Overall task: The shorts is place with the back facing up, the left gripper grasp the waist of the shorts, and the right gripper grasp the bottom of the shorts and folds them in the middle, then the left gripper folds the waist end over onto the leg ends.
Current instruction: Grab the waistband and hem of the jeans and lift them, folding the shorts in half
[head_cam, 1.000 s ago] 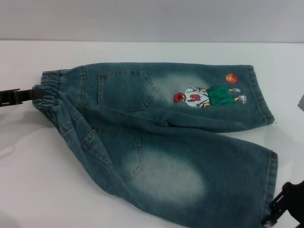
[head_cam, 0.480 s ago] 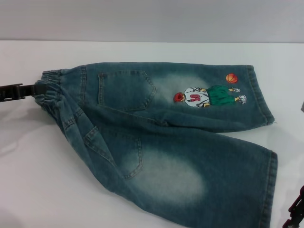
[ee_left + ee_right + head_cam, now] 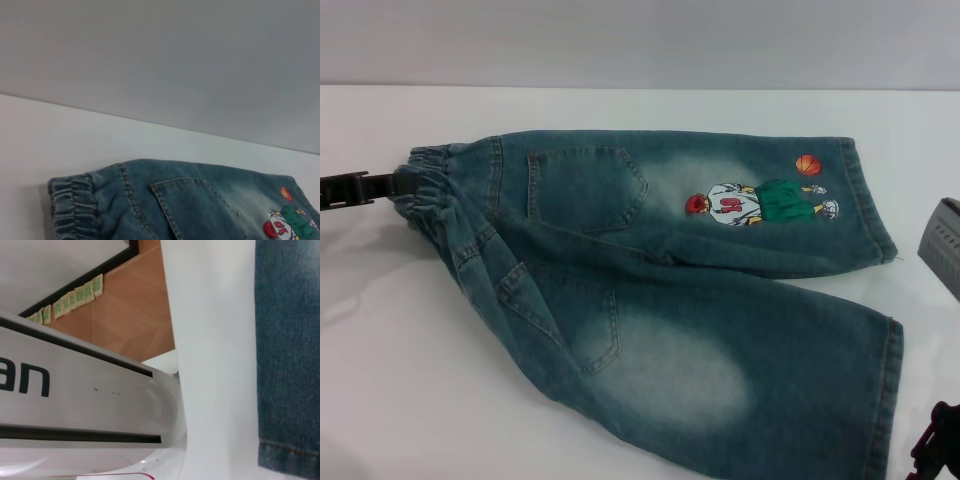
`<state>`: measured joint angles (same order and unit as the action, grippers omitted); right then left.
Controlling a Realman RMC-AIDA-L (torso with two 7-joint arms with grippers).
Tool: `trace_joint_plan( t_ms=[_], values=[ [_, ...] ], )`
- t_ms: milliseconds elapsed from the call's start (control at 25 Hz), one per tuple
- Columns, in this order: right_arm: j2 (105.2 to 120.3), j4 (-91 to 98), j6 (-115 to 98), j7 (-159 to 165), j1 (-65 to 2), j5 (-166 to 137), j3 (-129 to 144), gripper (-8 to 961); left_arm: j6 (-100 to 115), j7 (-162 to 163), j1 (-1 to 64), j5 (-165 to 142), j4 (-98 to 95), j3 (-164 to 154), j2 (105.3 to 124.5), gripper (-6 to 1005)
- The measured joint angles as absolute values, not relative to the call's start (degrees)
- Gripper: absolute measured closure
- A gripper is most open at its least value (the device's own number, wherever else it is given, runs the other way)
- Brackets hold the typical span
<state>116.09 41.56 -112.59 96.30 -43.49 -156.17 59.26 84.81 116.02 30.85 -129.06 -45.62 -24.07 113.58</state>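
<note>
Denim shorts (image 3: 660, 290) lie flat, back side up, on the white counter (image 3: 380, 400), filling the centre of the head frame. The ruffled elastic waist (image 3: 428, 190) sits at the left of the frame. The two legs run toward the right. The upper leg carries the basketball-player patch (image 3: 760, 203) with an orange ball (image 3: 807, 164) just above it. Two back pockets show, one on each leg near the waist: upper pocket (image 3: 585, 188), lower pocket (image 3: 570, 320). The leg hems (image 3: 892, 370) run down the right side. A small loose thread shows at the end of the upper hem.

Left tool (image 3: 380, 187): black fingers enter from the left edge of the head frame, level with the waist, tips at the waistband; they pinch the fabric. Left wrist view shows the waistband (image 3: 70, 210) at lower left and the patch (image 3: 287, 225) at lower right, no fingers visible.

Right tool (image 3: 938, 452): only a black part shows at the lower right corner, just beside the lower leg hem and apart from it; finger state cannot be told. A grey ribbed housing (image 3: 942, 245) shows at the right edge. Right wrist view shows a hem corner (image 3: 287, 452) at lower right, on the counter.
</note>
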Motion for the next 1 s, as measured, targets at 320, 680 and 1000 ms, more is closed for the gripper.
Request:
trace_joint_plan(
  t_ms=[320,680,1000],
  values=[
    [116.73,41.56,-112.11,97.06,-43.55,-156.18,60.25,320,84.79,116.02,30.94,-129.05,-45.77,-24.08,113.65,952],
    [116.85,40.56,-110.46,97.70,-43.58,-156.29,60.29,319,84.82,116.02,30.94,-129.06,-45.91,-24.07,113.63,952],
    [117.04,40.37,-109.91,98.02,-43.60,-156.45,60.38,319,84.82,116.02,30.93,-129.11,-46.03,-24.08,113.63,952]
  ],
)
